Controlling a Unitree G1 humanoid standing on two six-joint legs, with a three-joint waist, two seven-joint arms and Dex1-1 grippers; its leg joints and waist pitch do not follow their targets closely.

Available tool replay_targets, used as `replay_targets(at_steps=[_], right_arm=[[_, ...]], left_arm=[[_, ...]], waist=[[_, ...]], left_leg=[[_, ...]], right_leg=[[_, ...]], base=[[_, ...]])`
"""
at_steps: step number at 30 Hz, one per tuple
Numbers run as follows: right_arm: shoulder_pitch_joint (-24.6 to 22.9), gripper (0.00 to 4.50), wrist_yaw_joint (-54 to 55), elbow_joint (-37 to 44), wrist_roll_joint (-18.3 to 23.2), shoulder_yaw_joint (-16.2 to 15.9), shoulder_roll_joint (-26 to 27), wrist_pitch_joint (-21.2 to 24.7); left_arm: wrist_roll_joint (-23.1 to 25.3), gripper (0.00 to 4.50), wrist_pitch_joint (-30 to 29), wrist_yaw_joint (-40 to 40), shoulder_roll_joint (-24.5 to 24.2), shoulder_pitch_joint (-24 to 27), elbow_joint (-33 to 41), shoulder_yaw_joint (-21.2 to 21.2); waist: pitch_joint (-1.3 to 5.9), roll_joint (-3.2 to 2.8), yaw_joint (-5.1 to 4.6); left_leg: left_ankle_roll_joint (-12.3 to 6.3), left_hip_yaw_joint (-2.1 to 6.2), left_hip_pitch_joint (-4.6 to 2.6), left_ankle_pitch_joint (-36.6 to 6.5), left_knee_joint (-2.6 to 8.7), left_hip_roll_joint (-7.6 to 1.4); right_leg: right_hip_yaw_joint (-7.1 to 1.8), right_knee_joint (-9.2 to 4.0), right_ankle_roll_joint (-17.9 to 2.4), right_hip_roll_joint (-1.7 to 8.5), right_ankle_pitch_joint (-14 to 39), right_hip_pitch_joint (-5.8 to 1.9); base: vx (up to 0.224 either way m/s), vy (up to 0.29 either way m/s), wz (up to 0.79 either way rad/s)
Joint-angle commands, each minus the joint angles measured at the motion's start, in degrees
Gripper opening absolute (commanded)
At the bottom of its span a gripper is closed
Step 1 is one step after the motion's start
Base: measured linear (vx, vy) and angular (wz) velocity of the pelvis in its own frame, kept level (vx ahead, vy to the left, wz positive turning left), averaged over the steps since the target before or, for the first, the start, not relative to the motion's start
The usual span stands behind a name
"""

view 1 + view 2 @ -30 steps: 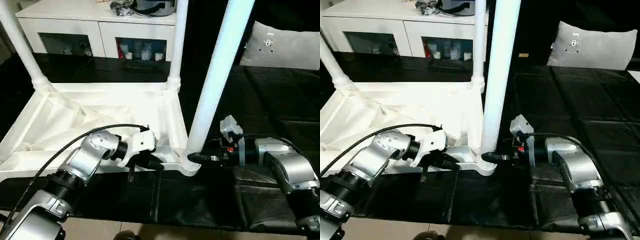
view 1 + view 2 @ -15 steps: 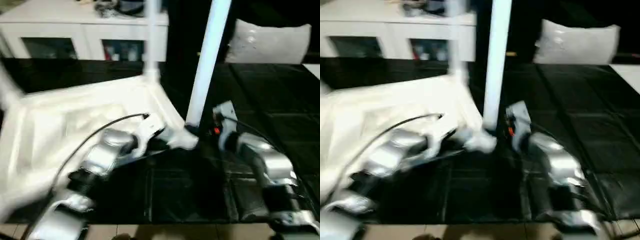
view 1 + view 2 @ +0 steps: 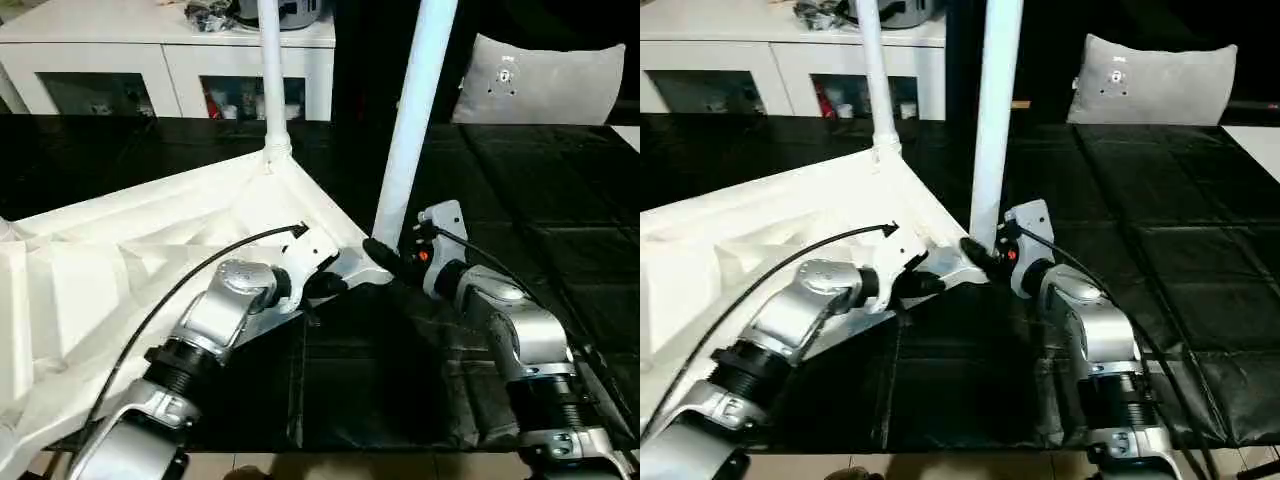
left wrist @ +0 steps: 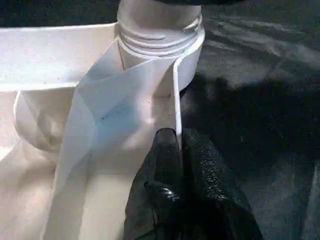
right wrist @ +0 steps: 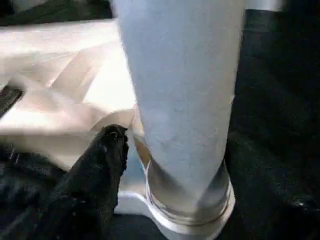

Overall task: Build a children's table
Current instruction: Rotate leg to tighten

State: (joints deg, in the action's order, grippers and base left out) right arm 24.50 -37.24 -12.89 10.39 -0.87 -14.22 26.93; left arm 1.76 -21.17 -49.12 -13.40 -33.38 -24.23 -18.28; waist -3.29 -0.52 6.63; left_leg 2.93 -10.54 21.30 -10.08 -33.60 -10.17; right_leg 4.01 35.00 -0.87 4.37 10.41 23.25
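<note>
The white table top [image 3: 120,260] lies upside down on the black floor mat, turned so one corner points at me. Two white legs stand in its sockets: a far leg [image 3: 268,70] and a near leg [image 3: 412,130] at the corner between my grippers. My left gripper [image 3: 322,287] is shut on the top's thin rim [image 4: 176,90], just beside the near leg's socket [image 4: 160,45]. My right gripper [image 3: 388,256] is at the base of the near leg [image 5: 182,90]. One black finger [image 5: 107,160] stands beside the leg with a gap between them; the other finger is hidden behind the leg.
A white cabinet with glass doors [image 3: 180,70] stands at the back. A grey cushion [image 3: 545,80] lies at the back right. Black mat [image 3: 400,380] covers the floor around the table top.
The table top has swung round, and the near leg's corner now lies farther from me. Both grippers moved with it. The right finger now stands off the near leg.
</note>
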Motion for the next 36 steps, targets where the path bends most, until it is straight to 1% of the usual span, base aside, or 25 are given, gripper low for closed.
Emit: replay_targets(at_steps=[1,2,3,4,5,6,7,8,9,10,11,12,13,14,17,18,21,24,28,29,31,36], right_arm=[[-0.5,3.55,-3.0,0.2,0.4,-1.2,-0.7,-0.5],[-0.8,3.77,-6.2,0.4,0.7,-1.2,-3.4,-1.1],[-0.8,3.86,-6.2,0.4,0.7,-1.2,-3.4,-1.1],[-0.8,3.86,-7.9,0.5,1.0,-1.0,-4.7,-1.2],[-0.8,3.99,-9.5,0.7,1.3,-0.8,-6.0,-1.4],[-0.8,3.99,-10.9,0.9,1.5,-0.8,-7.2,-1.5],[-0.8,4.09,-12.1,1.0,1.7,-1.0,-8.1,-1.7],[-0.9,4.19,-13.4,1.1,1.9,-1.2,-9.1,-1.8],[-1.0,4.3,-15.7,1.6,2.5,-1.5,-10.6,-2.0],[-1.0,4.39,-15.7,1.6,2.5,-1.5,-10.6,-2.0],[-1.1,4.39,-17.4,1.9,3.2,-1.6,-11.6,-1.9],[-1.1,4.39,-19.1,2.2,3.7,-1.7,-12.5,-2.0],[-1.2,4.39,-19.6,2.3,3.8,-1.8,-12.8,-2.1],[-1.5,4.39,-21.3,2.7,4.2,-2.1,-13.4,-2.4],[-3.0,4.39,-28.5,4.6,5.9,-4.2,-16.3,-3.1],[-3.1,4.14,-29.1,4.7,5.9,-4.5,-16.6,-3.2],[-3.6,4.02,-32.5,5.3,6.8,-5.9,-17.7,-2.1],[-3.6,3.63,-33.2,5.2,7.2,-6.1,-17.7,-2.1],[-3.4,3.26,-34.0,4.2,7.5,-6.7,-17.0,-2.6],[-3.4,3.26,-34.6,4.2,7.8,-7.0,-17.0,-2.4],[-3.4,3.09,-35.4,4.1,8.2,-7.3,-17.1,-2.1],[-3.0,2.57,-36.1,2.4,8.1,-7.8,-16.5,-2.8]], left_arm=[[-0.5,0.0,3.7,-3.4,-0.2,-0.8,3.7,-0.9],[-0.5,0.0,5.6,-6.2,-1.9,-0.4,3.5,-1.9],[-0.5,0.0,5.6,-6.2,-1.9,-0.4,3.5,-1.9],[-0.7,0.0,6.3,-7.5,-2.7,-0.3,3.5,-2.1],[-1.0,0.0,7.0,-8.7,-3.3,-0.3,3.5,-2.3],[-1.3,0.0,7.8,-10.0,-3.9,-0.1,3.6,-2.4],[-1.6,0.0,8.4,-11.1,-4.4,0.0,3.8,-2.6],[-2.0,0.0,8.9,-12.2,-4.9,0.1,3.9,-2.8],[-2.4,0.0,9.6,-14.4,-5.8,0.4,4.2,-3.2],[-2.4,0.0,9.6,-14.4,-5.8,0.4,4.2,-3.2],[-2.7,0.0,10.1,-16.5,-6.8,0.6,4.6,-3.7],[-2.7,0.0,10.8,-18.5,-7.9,0.8,4.8,-4.3],[-2.6,0.0,11.2,-19.1,-8.3,0.9,4.9,-4.6],[-2.5,0.0,11.6,-20.4,-9.1,1.1,5.0,-5.1],[-2.4,0.0,13.2,-24.3,-11.3,1.0,4.7,-5.9],[-2.4,0.0,13.4,-24.5,-11.4,1.0,4.6,-5.9],[-2.3,0.0,14.4,-25.8,-12.0,0.9,4.3,-6.3],[-2.5,0.0,14.5,-26.1,-12.2,0.8,4.4,-6.4],[-2.7,0.0,14.9,-26.6,-12.2,0.8,4.3,-6.5],[-2.6,0.0,15.0,-26.7,-12.1,0.8,4.2,-6.4],[-2.6,0.0,15.3,-26.8,-12.1,0.8,4.0,-6.4],[-2.5,0.0,15.2,-26.6,-12.0,0.9,3.8,-6.2]], waist=[[4.03,0.24,0.3],[4.09,0.26,0.32],[4.15,0.3,0.51],[4.1,0.22,0.65],[4.15,0.15,0.97],[4.13,0.08,1.34],[4.13,-0.04,1.47],[4.1,0.09,1.65],[4.09,0.01,1.74],[4.11,0.05,1.82],[4.12,0.16,1.97],[4.12,0.13,2.02],[4.1,0.27,2.19],[4.04,0.24,2.21],[3.97,0.24,2.68],[3.96,0.18,2.86],[3.94,0.23,3.0],[3.99,0.24,3.01],[3.96,0.37,3.04],[4.01,0.41,3.07],[4.04,0.4,3.07],[4.08,0.41,3.08]], left_leg=[[-1.22,1.32,-0.73,-11.2,3.8,-2.89],[-1.32,1.31,-0.69,-10.4,3.72,-2.89],[-1.78,1.24,-0.84,-10.3,3.65,-2.92],[-1.84,1.18,-0.84,-10.0,3.57,-2.92],[-1.96,1.24,-0.8,-9.9,3.55,-2.97],[-1.89,1.19,-0.93,-9.8,3.53,-3.06],[-1.79,1.21,-0.93,-10.0,3.53,-3.08],[-1.68,1.16,-0.91,-10.5,3.55,-3.1],[-1.52,1.24,-0.9,-10.9,3.63,-3.13],[-1.58,1.24,-0.94,-11.1,3.58,-3.08],[-1.66,1.25,-0.94,-11.2,3.58,-3.16],[-1.72,1.23,-0.9,-11.1,3.58,-3.19],[-1.92,1.25,-0.81,-11.1,3.53,-3.19],[-2.08,1.18,-0.82,-11.2,3.54,-3.21],[-2.24,1.19,-0.87,-11.9,3.56,-3.28],[-2.13,1.19,-0.99,-12.1,3.61,-3.36],[-1.62,1.3,-1.04,-12.9,3.68,-3.44],[-1.35,1.3,-1.03,-12.9,3.65,-3.45],[-1.49,1.29,-0.86,-12.6,3.57,-3.29],[-1.55,1.3,-0.9,-12.4,3.55,-3.31],[-1.73,1.3,-0.84,-12.0,3.53,-3.34],[-1.85,1.28,-0.77,-11.6,3.46,-3.28]], right_leg=[[-2.9,-4.5,-9.6,4.49,12.2,-3.21],[-2.91,-4.25,-10.2,4.46,10.8,-3.17],[-2.92,-4.28,-10.4,4.45,10.3,-3.14],[-2.96,-4.21,-10.7,4.48,9.9,-3.04],[-2.9,-4.14,-10.9,4.52,9.9,-3.17],[-2.93,-4.12,-11.0,4.49,9.8,-3.03],[-2.92,-4.04,-11.1,4.46,9.7,-3.02],[-2.93,-4.01,-11.4,4.48,9.8,-3.06],[-2.86,-4.0,-11.5,4.52,10.0,-3.04],[-2.81,-4.05,-11.4,4.48,10.2,-3.09],[-2.84,-3.94,-11.6,4.61,10.3,-3.13],[-2.87,-3.96,-11.6,4.61,10.3,-3.13],[-2.85,-3.91,-11.6,4.65,10.5,-3.17],[-2.86,-4.02,-11.5,4.61,11.0,-3.02],[-2.87,-4.2,-10.8,4.63,13.2,-3.03],[-2.88,-4.23,-10.7,4.61,13.8,-2.85],[-2.86,-4.2,-11.0,4.7,14.7,-2.78],[-2.92,-4.19,-11.3,4.81,14.6,-2.82],[-2.9,-4.24,-11.1,4.83,14.9,-2.87],[-2.89,-4.26,-11.0,4.84,15.2,-2.88],[-2.86,-4.17,-11.1,4.78,14.7,-2.88],[-2.83,-4.08,-11.4,4.77,14.0,-2.87]], base=[[0.0,0.0,0.0],[0.0,0.0,0.0],[0.0,0.0,0.0],[0.0,0.0,0.0],[0.0,0.0,0.0],[0.0,0.0,0.0],[0.0,0.0,0.0],[0.0,0.0,0.0],[0.0,0.0,0.0],[0.0,0.0,0.0],[0.0,0.0,0.0],[0.0,0.0,0.0],[0.0,0.0,0.0],[0.0,0.0,0.0],[0.0,0.0,0.0],[0.0,0.0,0.0],[0.0,0.0,0.0],[0.0,0.0,0.0],[0.0,0.0,0.0],[0.0,0.0,0.0],[0.0,0.0,0.0],[0.0,0.0,0.0]])
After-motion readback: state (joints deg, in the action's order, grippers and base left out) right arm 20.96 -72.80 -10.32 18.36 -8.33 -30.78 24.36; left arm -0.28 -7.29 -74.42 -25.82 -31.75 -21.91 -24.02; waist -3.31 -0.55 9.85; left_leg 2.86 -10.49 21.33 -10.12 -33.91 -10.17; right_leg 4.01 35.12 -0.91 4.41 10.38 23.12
